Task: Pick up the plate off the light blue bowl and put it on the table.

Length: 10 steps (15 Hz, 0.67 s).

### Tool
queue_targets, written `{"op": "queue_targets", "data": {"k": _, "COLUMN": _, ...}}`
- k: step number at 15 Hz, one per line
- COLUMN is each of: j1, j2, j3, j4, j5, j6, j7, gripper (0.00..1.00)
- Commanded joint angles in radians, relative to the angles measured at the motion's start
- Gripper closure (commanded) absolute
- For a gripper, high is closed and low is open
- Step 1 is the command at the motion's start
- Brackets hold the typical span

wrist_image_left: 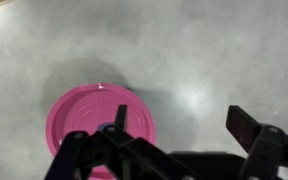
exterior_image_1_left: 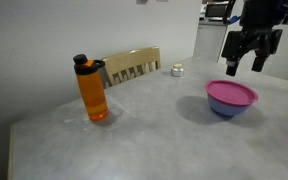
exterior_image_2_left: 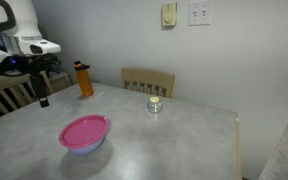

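Over the grey surface (exterior_image_1_left: 154,130), your fingers (wrist_image_left: 246,125) hang spread wide, clear of the plate (wrist_image_left: 89,115); plate sits atop the light blue bowl (exterior_image_1_left: 227,109), orange bottle (exterior_image_1_left: 92,95) well apart.

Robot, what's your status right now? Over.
Pincer open, empty, up off the plate. Plate sits on bowl, untouched. Bottle well aside, nothing in the way.

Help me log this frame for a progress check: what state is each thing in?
light blue bowl: upright on the table, under the plate.
plate: lying on the bowl, not gripped.
gripper: open, above the table, holding nothing.
orange bottle: upright, cap on.
small jar: upright.
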Motion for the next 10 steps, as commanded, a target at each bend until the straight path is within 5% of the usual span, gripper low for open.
{"op": "queue_targets", "data": {"k": 1, "j1": -0.028, "j2": 0.184, "j3": -0.015, "j4": 0.127, "j5": -0.012, "j6": 0.019, "j7": 0.155, "gripper": 0.0}}
{"op": "queue_targets", "data": {"k": 10, "j1": 0.014, "j2": 0.467, "j3": -0.106, "j4": 0.396, "j5": -0.034, "j6": -0.041, "j7": 0.526, "gripper": 0.0}}
